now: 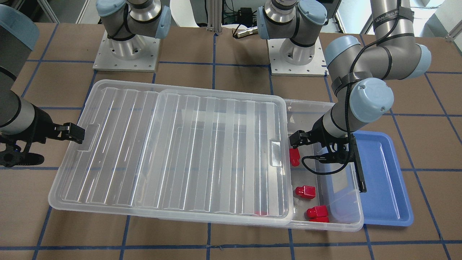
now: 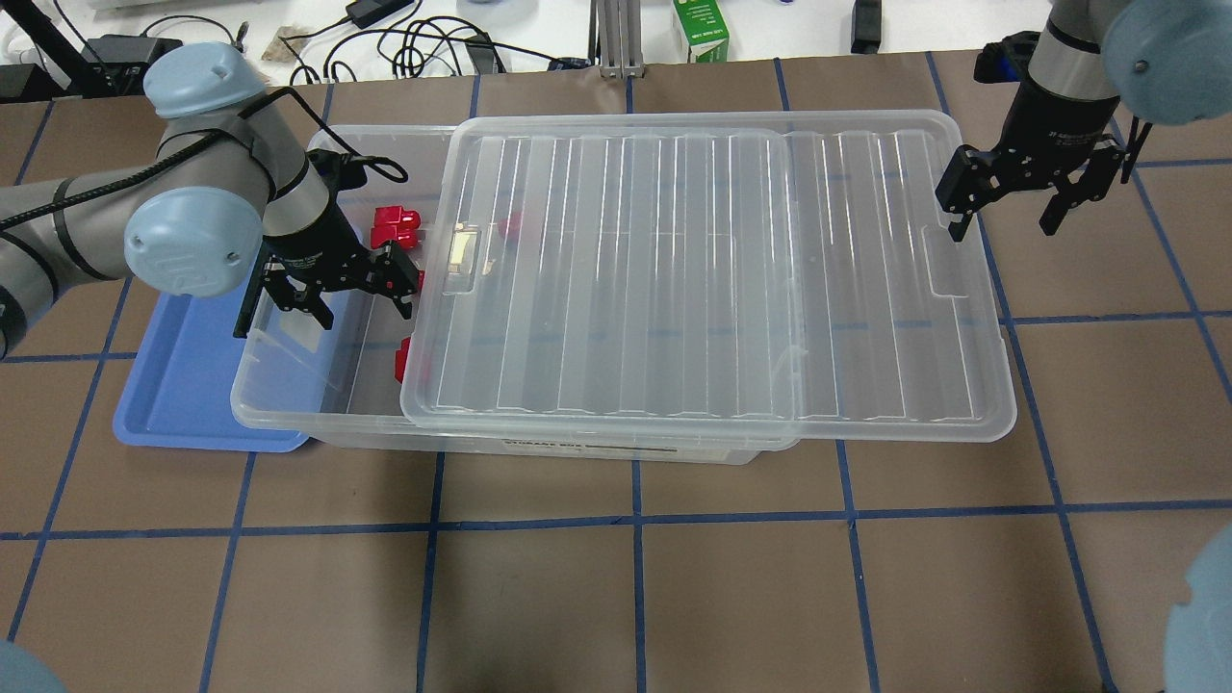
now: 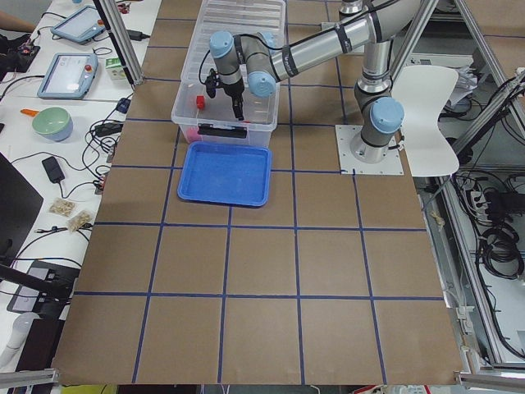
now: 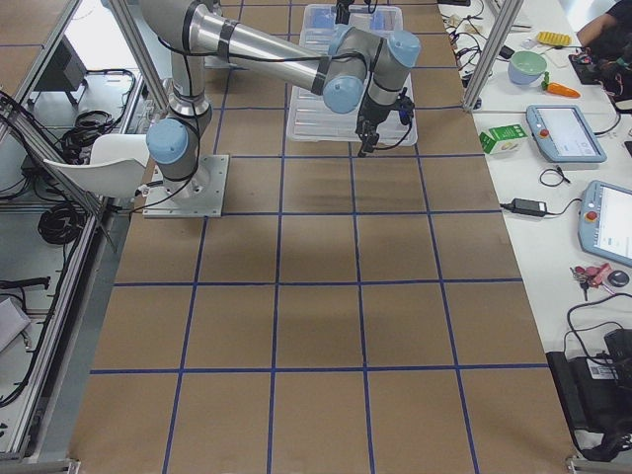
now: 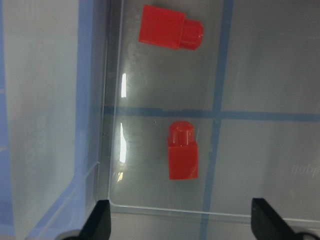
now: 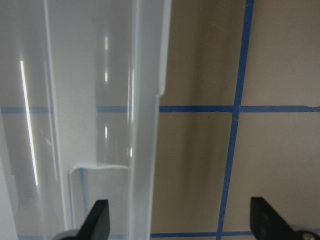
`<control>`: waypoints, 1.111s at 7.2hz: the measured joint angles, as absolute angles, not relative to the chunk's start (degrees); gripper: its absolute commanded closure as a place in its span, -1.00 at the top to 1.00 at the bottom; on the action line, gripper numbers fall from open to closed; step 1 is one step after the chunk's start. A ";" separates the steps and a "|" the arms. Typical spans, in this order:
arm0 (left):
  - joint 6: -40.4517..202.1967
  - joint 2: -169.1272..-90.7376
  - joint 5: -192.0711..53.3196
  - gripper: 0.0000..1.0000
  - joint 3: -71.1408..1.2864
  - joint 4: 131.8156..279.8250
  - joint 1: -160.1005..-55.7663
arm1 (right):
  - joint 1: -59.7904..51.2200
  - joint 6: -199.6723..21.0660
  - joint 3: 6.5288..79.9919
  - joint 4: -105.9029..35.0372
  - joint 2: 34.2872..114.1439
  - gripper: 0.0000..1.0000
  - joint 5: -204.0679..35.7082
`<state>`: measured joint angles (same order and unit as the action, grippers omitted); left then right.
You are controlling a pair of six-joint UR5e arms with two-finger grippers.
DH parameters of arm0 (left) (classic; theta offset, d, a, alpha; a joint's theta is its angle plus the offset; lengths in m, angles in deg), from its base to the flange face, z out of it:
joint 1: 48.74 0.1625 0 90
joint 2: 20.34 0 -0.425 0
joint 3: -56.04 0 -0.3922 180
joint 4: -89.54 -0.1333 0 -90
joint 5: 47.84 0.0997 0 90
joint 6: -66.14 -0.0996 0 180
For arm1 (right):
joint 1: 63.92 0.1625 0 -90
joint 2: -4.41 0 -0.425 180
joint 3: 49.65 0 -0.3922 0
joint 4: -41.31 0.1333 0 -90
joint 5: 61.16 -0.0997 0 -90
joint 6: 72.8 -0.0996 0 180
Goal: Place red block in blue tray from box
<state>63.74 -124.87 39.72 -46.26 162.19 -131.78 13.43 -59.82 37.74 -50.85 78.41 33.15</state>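
The clear box [image 1: 326, 226] lies across the table with its ribbed lid [image 1: 180, 151] slid toward my right side, which leaves the end by the blue tray [image 1: 384, 180] uncovered. Several red blocks lie in that open end: one [image 1: 294, 156], another [image 1: 305, 191] and a touching pair [image 1: 317, 213]. One more shows through the lid [image 1: 260, 213]. My left gripper [image 2: 342, 289] is open and empty above the open end, with a red block [image 5: 183, 151] below, just ahead of its fingertips. The tray [image 2: 183, 385] is empty. My right gripper [image 2: 1006, 207] is open and empty over the lid's far short edge [image 6: 145, 125].
A black latch [image 1: 359, 169] sits on the box end next to the tray. The two arm bases [image 1: 126, 50] [image 1: 296, 54] stand behind the box. A green carton [image 2: 701, 29] and cables lie beyond the table's far edge.
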 measured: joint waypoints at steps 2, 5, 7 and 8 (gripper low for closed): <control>63.93 -125.32 39.54 0.95 -47.12 160.89 -131.55 | 13.43 -59.87 37.72 -50.88 78.05 1.00 33.15; 63.98 -126.31 39.48 0.95 -48.42 159.30 -131.37 | 13.43 -59.88 37.74 -50.91 76.98 1.00 33.15; 64.03 -126.87 39.49 0.95 -49.37 157.81 -131.36 | 13.43 -59.88 37.77 -50.96 76.68 1.00 33.20; 64.03 -127.07 39.46 0.95 -49.56 157.54 -131.36 | 13.41 -59.87 37.79 -50.97 76.51 1.00 33.27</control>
<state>64.03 -127.07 39.46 -49.56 157.54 -131.36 13.41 -59.87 37.79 -50.97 76.51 33.27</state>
